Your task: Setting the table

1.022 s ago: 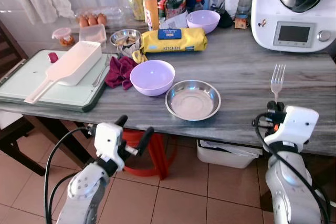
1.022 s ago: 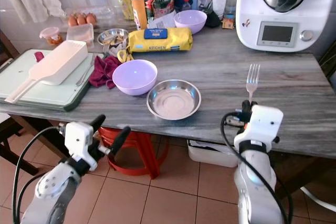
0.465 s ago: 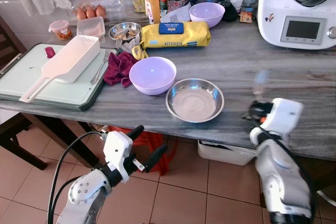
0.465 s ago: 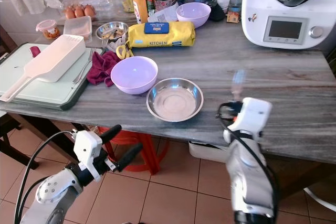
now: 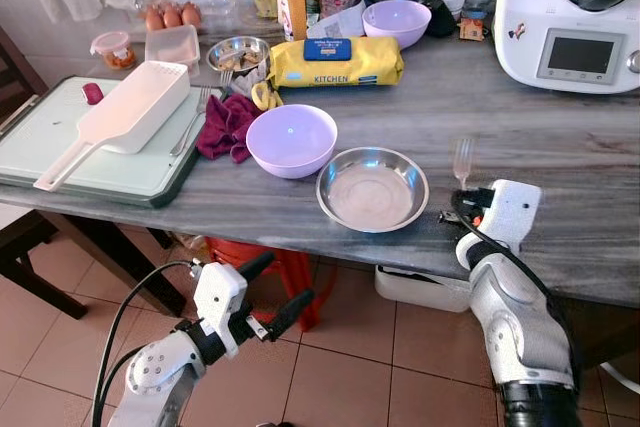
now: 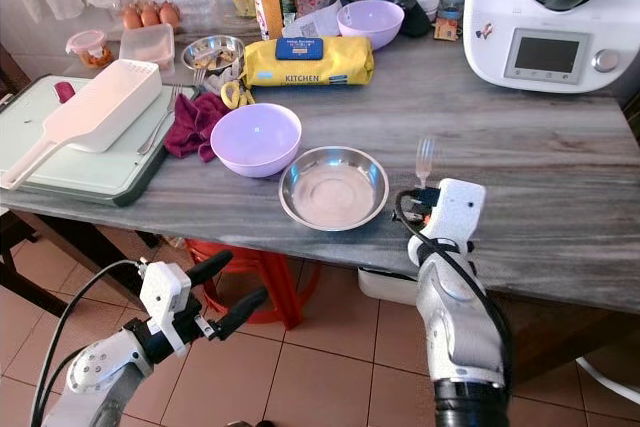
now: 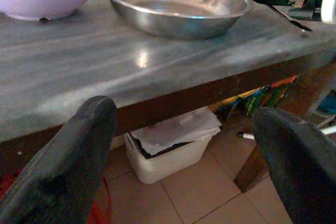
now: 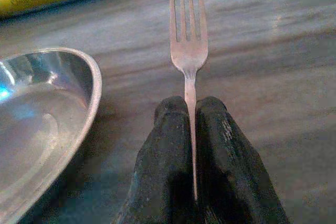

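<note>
Pinching a fork [image 8: 188, 45] by its handle, the right gripper [image 8: 190, 109] sits just beside the steel bowl [image 5: 372, 189]. Left gripper [image 7: 184, 145] is in front of the table [image 5: 560, 137], fingers spread.

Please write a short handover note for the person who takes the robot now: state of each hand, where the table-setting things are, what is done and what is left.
Right hand: shut on the fork, tines pointing away, just right of the steel bowl near the table's front edge.
Left hand: open, holding nothing, low in front of the table.
Purple bowl sits left of the steel bowl, close beside it.
Done: fork brought beside the steel bowl.
Left: probably lower the fork onto the table and release.
</note>
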